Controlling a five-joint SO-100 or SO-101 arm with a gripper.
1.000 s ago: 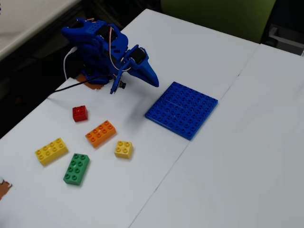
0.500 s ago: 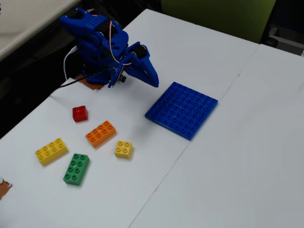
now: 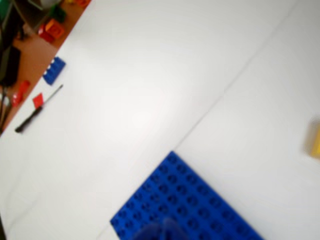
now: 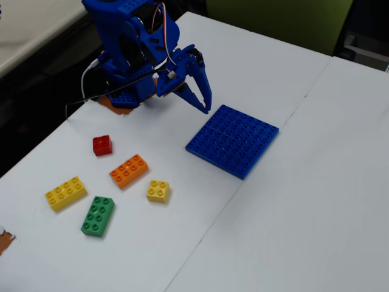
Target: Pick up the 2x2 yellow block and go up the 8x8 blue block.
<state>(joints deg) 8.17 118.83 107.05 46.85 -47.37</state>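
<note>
The 2x2 yellow block [image 4: 158, 191] lies on the white table, apart from the arm, below and left of the 8x8 blue block [image 4: 233, 140]. That flat studded plate also fills the bottom of the wrist view [image 3: 190, 205]. My blue gripper [image 4: 206, 109] hangs just left of the plate's upper left edge, fingertips together, holding nothing. In the wrist view only a blurred blue tip of the gripper [image 3: 160, 231] shows over the plate. A blurred yellow brick [image 3: 315, 141] sits at that view's right edge; I cannot tell which one it is.
A red 2x2 brick [image 4: 102, 145], an orange 2x4 brick [image 4: 129, 170], a yellow 2x4 brick [image 4: 65, 193] and a green 2x4 brick [image 4: 98, 215] lie left of the yellow block. A table seam [image 4: 243, 182] runs diagonally. A small blue brick [image 3: 53, 70] and a black tool [image 3: 37, 110] lie near the table edge.
</note>
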